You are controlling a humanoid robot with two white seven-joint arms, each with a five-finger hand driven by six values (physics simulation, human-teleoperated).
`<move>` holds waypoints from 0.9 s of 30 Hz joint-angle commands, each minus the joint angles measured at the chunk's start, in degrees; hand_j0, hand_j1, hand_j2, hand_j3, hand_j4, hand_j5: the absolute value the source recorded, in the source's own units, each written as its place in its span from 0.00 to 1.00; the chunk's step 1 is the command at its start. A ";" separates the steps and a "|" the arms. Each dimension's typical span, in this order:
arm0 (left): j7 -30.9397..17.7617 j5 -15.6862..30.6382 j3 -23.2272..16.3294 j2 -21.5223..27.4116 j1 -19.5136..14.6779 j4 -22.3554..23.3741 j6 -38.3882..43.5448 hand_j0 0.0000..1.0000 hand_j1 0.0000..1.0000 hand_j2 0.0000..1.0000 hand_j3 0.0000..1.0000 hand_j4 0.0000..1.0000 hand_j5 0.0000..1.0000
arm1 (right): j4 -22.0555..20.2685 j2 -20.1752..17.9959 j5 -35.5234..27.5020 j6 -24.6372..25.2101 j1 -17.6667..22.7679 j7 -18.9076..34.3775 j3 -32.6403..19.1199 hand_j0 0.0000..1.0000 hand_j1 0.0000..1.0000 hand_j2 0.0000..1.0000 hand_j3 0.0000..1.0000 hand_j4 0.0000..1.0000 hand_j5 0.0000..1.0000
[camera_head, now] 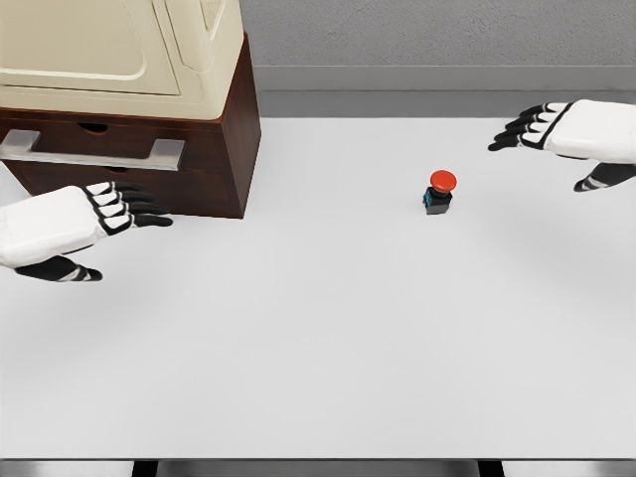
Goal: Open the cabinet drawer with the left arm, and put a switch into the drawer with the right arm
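A small switch (439,193) with a red round button on a black and blue base stands on the white table right of the middle. A dark brown cabinet (214,149) sits at the back left; its drawer front carries a grey bar handle (94,147) and looks closed. My left hand (124,211) hovers open just below and in front of the drawer, fingers stretched toward the cabinet. My right hand (542,134) hangs open at the far right, above and to the right of the switch, apart from it.
A cream-coloured appliance (119,45) rests on top of the cabinet. The white table (328,338) stretches toward the near edge. A grey wall (437,35) runs behind the table.
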 commanded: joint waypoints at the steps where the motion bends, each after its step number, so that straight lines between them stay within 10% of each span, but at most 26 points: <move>1: 0.02 1.50 0.11 -0.34 0.09 -0.17 -0.02 1.00 1.00 1.00 1.00 1.00 1.00 | -0.01 0.45 -0.25 0.05 0.00 0.07 0.06 1.00 1.00 1.00 1.00 1.00 1.00; 6: 0.02 8.36 -0.24 -0.07 0.44 -0.08 -0.02 1.00 1.00 1.00 1.00 1.00 1.00 | 10.09 11.17 -0.25 0.05 0.09 0.16 0.06 1.00 1.00 1.00 1.00 1.00 1.00; 21: -0.25 12.40 2.57 1.77 0.18 3.96 -0.02 1.00 1.00 1.00 1.00 1.00 1.00 | 18.79 19.35 0.19 0.05 1.14 5.08 1.02 1.00 1.00 1.00 1.00 1.00 1.00; 24: -4.81 16.36 3.10 1.07 -0.09 5.63 -0.02 1.00 1.00 1.00 1.00 1.00 1.00 | 20.03 19.00 0.02 0.05 15.10 5.52 -18.74 1.00 1.00 1.00 1.00 1.00 1.00; 27: -6.13 18.56 3.19 0.98 -0.17 5.63 -0.02 1.00 1.00 1.00 1.00 1.00 1.00 | 19.94 18.29 0.02 0.05 17.93 6.75 -22.62 1.00 1.00 1.00 1.00 1.00 1.00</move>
